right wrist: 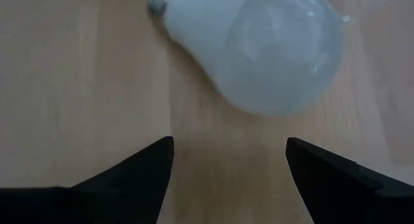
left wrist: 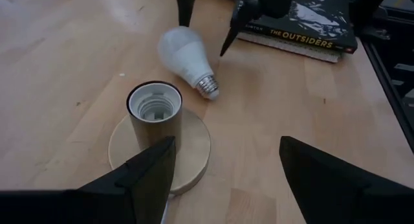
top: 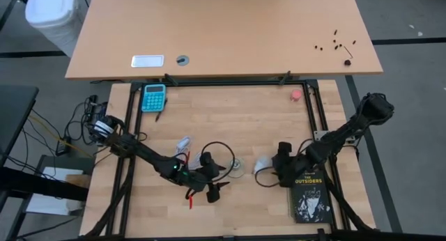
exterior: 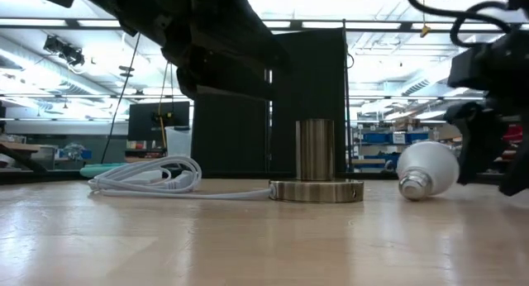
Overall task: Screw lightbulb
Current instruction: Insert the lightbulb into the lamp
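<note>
Two open jaws of the right gripper (left wrist: 206,20) are just short of the lying bulb (left wrist: 186,57); the closing grip should be centring on the glass. Left gripper (left wrist: 226,162) is waiting wide by the socket (left wrist: 155,111).

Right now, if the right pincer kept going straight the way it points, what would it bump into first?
Most likely the lightbulb. It lies on its side on the table, just ahead of the right pincer, whose open fingers are still short of it. Depth is hard to judge.

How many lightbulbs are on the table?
1. The lightbulb lies on its side on the wood, between the socket and the black book. No others show.
</note>
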You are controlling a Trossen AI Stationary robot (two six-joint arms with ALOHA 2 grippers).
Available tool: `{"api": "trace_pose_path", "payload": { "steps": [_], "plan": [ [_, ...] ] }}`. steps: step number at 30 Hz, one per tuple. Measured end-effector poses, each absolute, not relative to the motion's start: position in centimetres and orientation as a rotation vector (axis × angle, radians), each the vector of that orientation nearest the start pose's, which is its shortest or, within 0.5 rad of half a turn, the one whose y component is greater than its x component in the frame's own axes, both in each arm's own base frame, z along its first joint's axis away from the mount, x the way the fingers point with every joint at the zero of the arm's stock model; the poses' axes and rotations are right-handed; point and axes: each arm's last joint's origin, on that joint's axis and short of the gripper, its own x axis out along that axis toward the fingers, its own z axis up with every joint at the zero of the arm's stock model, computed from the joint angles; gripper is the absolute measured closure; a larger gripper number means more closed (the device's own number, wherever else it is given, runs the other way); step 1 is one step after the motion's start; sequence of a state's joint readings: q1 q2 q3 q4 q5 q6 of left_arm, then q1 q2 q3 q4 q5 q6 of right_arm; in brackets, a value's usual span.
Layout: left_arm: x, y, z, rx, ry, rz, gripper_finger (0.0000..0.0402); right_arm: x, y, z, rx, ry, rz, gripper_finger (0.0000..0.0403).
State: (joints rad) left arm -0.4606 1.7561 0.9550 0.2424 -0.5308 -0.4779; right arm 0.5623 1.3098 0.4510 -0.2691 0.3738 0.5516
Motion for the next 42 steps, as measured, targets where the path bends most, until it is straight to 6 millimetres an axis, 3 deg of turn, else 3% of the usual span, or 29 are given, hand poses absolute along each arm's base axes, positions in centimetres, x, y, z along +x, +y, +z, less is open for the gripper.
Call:
{"api": "trace_pose_path", "payload": {
  "steps": [11,16,30,42],
  "plan": [
    [33.0,-14.7,18.0,-0.207,0.462,0.184,0.012,17.5,8.0,11.3,0.067,0.93,-0.127,0.0094],
    [33.0,-14.7,17.9,-0.203,0.462,0.183,0.012,17.3,8.3,11.3,-0.027,0.903,-0.13,0.0094],
    [32.9,-14.7,17.9,-0.199,0.472,0.184,0.0107,19.0,5.2,11.5,-0.106,0.951,0.098,0.0094],
    [32.9,-14.7,17.9,-0.22,0.471,0.188,0.0107,19.7,5.7,12.3,-0.195,0.955,0.221,0.0091]
  ]
}}
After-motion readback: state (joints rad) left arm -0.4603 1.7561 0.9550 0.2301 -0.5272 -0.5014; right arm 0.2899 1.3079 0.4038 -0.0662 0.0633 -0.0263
